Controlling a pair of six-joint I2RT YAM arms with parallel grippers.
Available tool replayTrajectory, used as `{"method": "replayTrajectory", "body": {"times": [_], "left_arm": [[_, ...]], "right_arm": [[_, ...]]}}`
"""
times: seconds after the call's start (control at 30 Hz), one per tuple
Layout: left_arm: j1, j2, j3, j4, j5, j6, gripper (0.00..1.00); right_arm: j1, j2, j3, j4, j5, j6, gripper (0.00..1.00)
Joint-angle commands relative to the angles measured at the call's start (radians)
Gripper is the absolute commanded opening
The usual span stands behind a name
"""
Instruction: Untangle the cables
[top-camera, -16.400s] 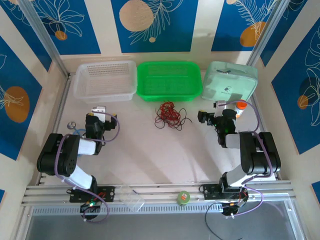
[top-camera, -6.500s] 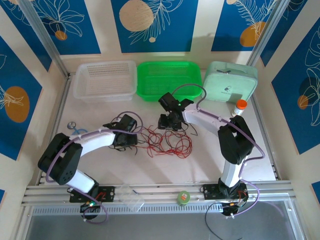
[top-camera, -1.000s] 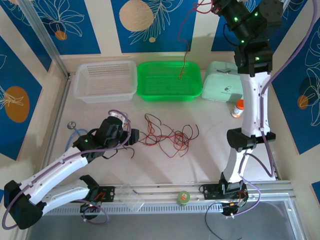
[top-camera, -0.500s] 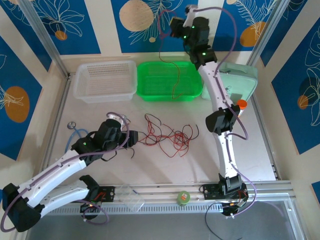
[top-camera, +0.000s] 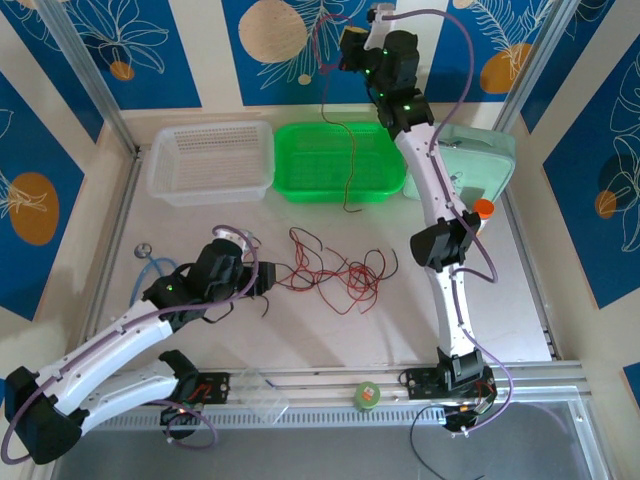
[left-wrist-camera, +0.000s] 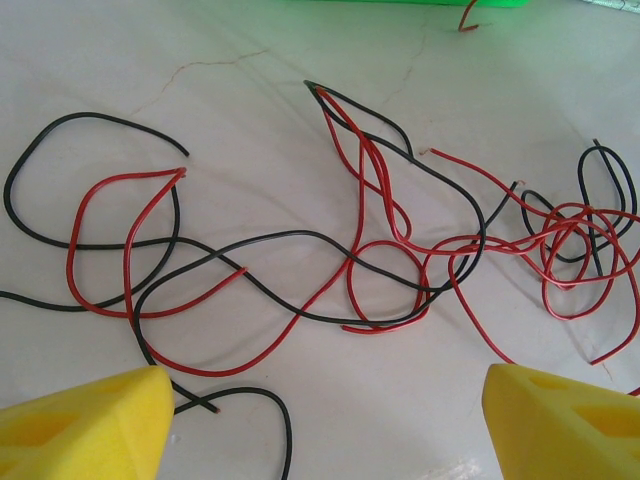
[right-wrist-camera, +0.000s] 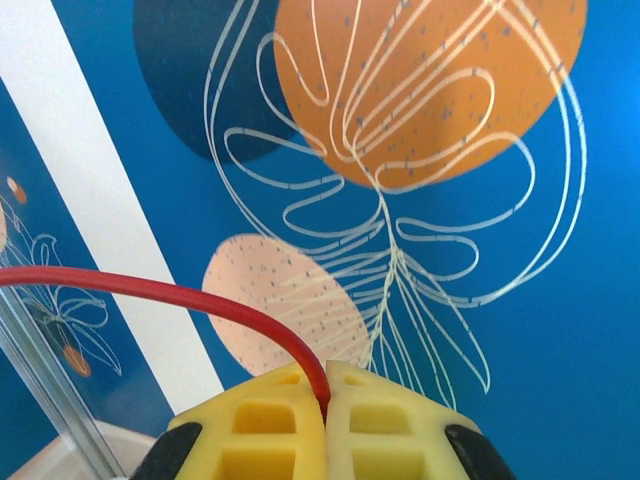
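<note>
Red and black cables (top-camera: 335, 270): loose tangle lying flat on the white table (top-camera: 300, 330), mid-workspace, in front of the green basket (top-camera: 340, 127).
Tangle up close: in my left wrist view the strands (left-wrist-camera: 380, 250) cross each other many times. Tightest snarl sits to the right, wider red and black loops to the left, and several cut ends lie free.
Lifted red cable (top-camera: 347, 170): one strand apart from the heap, hanging from my right gripper (top-camera: 352, 52). It arcs up, then drops across the green basket, and its lower end is near the basket's front rim. Whether that end touches anything, I cannot tell.
Right gripper: raised high against the blue patterned back wall, arm stretched up. In the right wrist view my yellow pads (right-wrist-camera: 260, 420) are pressed together, pinching the red cable at the seam between them.
Left gripper (top-camera: 262, 283): low over the table at the left edge of the tangle, facing it. Fingers spread wide, holding nothing; yellow fingertips (left-wrist-camera: 90, 420) sit at both lower corners of the wrist view. A black loop ends just beside the left tip.
Back row: white mesh basket (top-camera: 210, 127) left of the green one, mint-green case (top-camera: 460, 165) to its right.
Beside the case: orange-capped bottle (top-camera: 481, 212).
Far left: light-blue tube (top-camera: 152, 268) with a metal disc (top-camera: 144, 250), well apart from the cables.
</note>
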Motion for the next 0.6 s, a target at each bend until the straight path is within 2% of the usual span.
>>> {"method": "replayTrajectory", "body": {"times": [0.0,0.23,0.43,0.57], "left_arm": [[-0.010,-0.002,-0.010,0.002,-0.006,-0.022,0.80],[-0.010,0.002,-0.018,0.004,-0.006,-0.026,0.80],[-0.011,0.003,-0.026,0.013,0.001,-0.028,0.81],[-0.010,0.002,-0.030,0.014,0.003,-0.028,0.81]], "right_arm": [[0.000,-0.084,0.046,0.064,0.023,0.009,0.00],[0.001,-0.235,0.054,0.052,0.026,0.098,0.00],[-0.003,-0.397,-0.019,0.030,0.013,0.233,0.00],[-0.017,-0.453,-0.039,0.069,0.017,0.276,0.00]]}}
